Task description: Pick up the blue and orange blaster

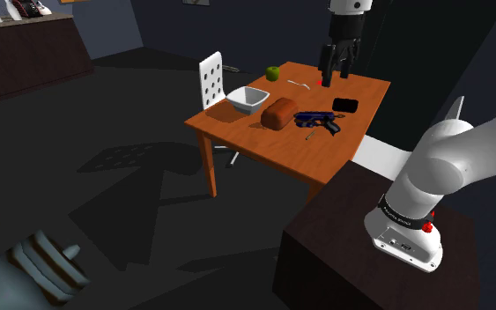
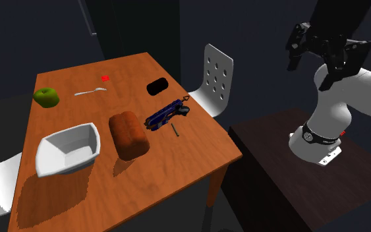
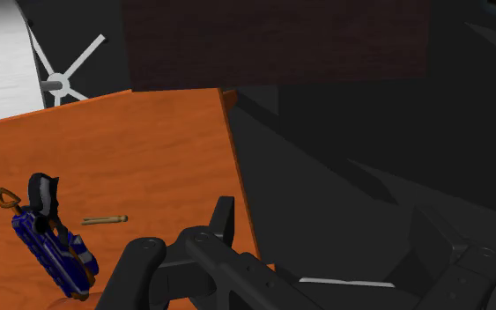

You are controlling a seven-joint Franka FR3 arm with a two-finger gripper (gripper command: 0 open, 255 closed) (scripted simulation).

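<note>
The blaster (image 1: 318, 120) is dark blue with black parts and an orange ring at its grip. It lies flat on the orange-brown table (image 1: 281, 150), near the edge closest to the stand. It lies beside a brown loaf in the second exterior view (image 2: 167, 115). My black gripper (image 1: 336, 76) hangs open high beside the table, holding nothing. In the second exterior view the gripper (image 2: 311, 71) hovers high and off to the right of the table. In the wrist view the blaster (image 3: 52, 247) lies far to one side of the spread fingers (image 3: 140, 273).
On the table stand a brown loaf (image 1: 279, 113), a white bowl (image 1: 248, 99), a green apple (image 1: 272, 73), a spoon (image 1: 300, 84), a black oblong object (image 1: 344, 106) and a small tan stick (image 1: 310, 136). A white chair (image 1: 211, 77) stands behind the table. My dark stand (image 1: 369, 255) adjoins it.
</note>
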